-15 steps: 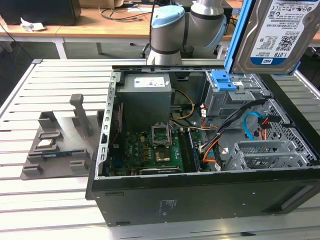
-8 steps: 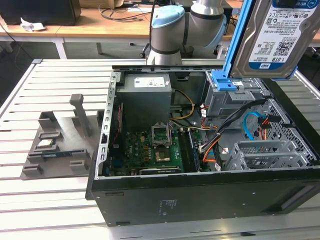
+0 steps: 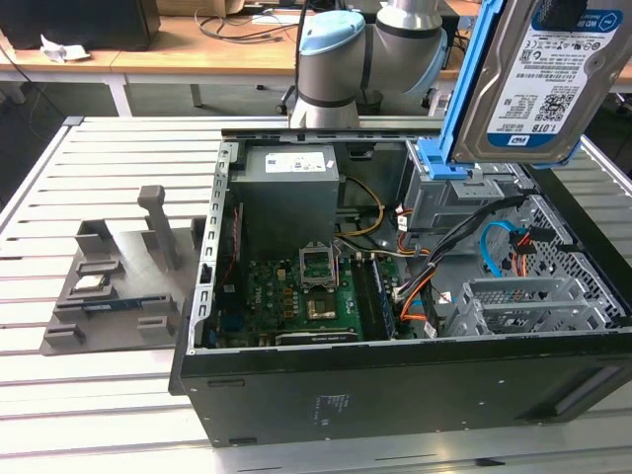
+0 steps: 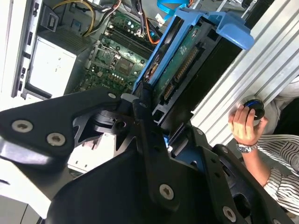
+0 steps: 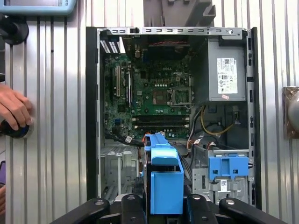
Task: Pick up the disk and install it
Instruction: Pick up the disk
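The disk (image 3: 533, 89), a silver-grey drive with a white-and-blue label in a bright blue bracket, hangs high above the open computer case (image 3: 395, 385) at the exterior view's right. My gripper (image 4: 170, 133) is shut on it; black fingers (image 4: 145, 116) clamp the bracket's sides. In the second wrist view the disk (image 4: 182, 60) shows its green circuit-board underside. In the first wrist view the disk (image 5: 166, 186) sits between my gripper's (image 5: 166, 205) fingers, over the case's drive-bay end beside an empty metal bay (image 5: 117, 172).
A grey power supply box (image 5: 225, 70) and the motherboard (image 5: 154, 88) lie inside the case. A small blue latch piece (image 5: 228, 166) sits on the neighbouring bay. A person's hand (image 5: 11, 109) rests on a black knob on the slatted table. A grey fixture (image 3: 109, 286) stands at the exterior view's left.
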Tool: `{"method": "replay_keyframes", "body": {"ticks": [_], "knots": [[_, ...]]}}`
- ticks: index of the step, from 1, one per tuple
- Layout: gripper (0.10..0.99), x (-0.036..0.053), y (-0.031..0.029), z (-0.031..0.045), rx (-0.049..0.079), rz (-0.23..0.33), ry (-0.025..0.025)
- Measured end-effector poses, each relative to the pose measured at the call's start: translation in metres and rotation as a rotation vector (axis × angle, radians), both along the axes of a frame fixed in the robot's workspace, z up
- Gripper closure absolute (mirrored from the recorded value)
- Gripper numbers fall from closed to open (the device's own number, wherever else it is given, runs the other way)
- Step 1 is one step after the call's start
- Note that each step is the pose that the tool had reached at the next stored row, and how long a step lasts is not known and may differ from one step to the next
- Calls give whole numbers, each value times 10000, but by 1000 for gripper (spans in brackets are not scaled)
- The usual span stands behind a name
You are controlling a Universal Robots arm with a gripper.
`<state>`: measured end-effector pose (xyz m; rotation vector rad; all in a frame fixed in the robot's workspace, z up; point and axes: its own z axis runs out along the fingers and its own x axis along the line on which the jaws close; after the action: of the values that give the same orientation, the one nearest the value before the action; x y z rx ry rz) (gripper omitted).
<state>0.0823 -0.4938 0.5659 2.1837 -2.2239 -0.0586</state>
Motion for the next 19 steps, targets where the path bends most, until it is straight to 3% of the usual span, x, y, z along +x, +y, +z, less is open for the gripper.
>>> {"method": "replay_keyframes", "body": {"ticks": [7,19], "knots": [[718,2,-1,-113,0,0,-1],[718,4,-4,-224,1,0,0]]}}
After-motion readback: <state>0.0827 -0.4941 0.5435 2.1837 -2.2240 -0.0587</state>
